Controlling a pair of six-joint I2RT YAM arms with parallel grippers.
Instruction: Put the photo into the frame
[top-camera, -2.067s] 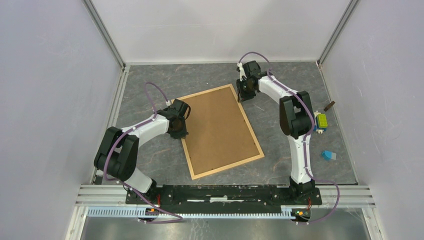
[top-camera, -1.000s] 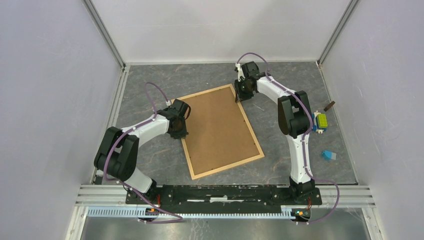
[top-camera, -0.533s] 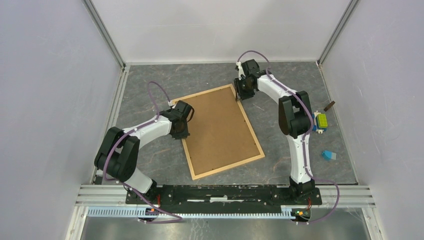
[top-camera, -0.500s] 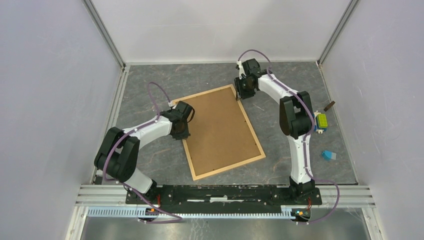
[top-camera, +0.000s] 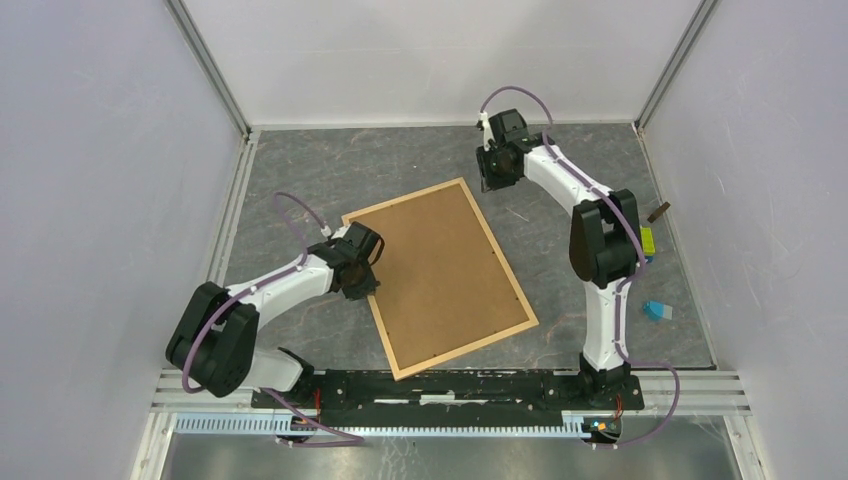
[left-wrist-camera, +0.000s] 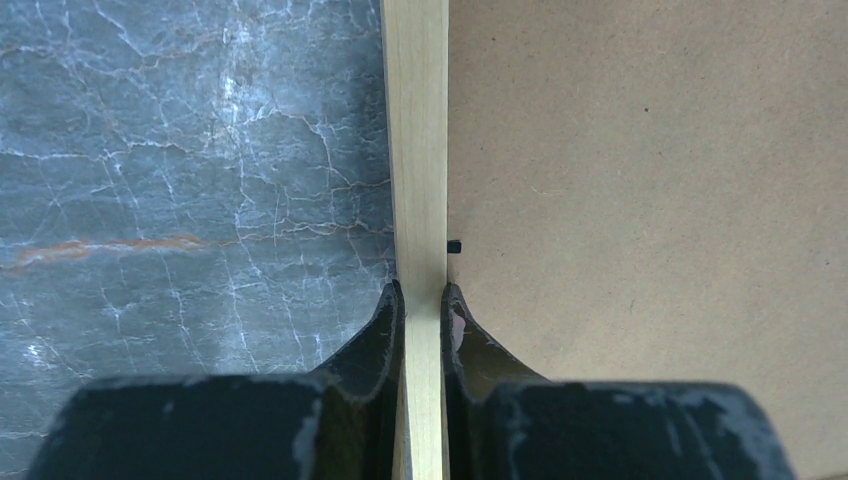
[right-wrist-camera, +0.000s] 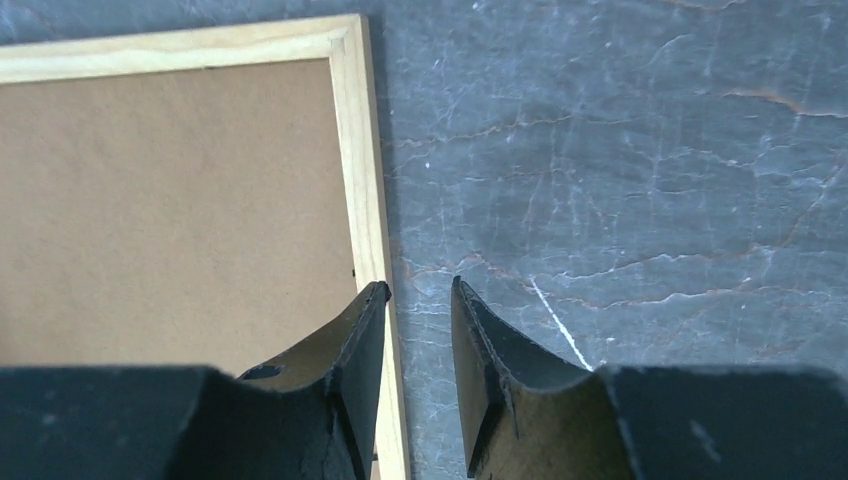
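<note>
Frame (top-camera: 468, 349), thin light wood, lies flat on the grey marbled desk (top-camera: 300, 170), mid-scene and skewed, with its brown backing board (top-camera: 440, 275) uppermost and filling the opening. Left claw (left-wrist-camera: 423, 300) is clenched on the frame's left rail, one finger at the outer edge over the desk and the other at the inner edge over the board. Right claw (right-wrist-camera: 415, 290) is released and grasps nothing, poised by the frame's far right corner with one finger over the rail and the other over bare desk; a small blue block (top-camera: 657, 310) lies well apart at the right.
</note>
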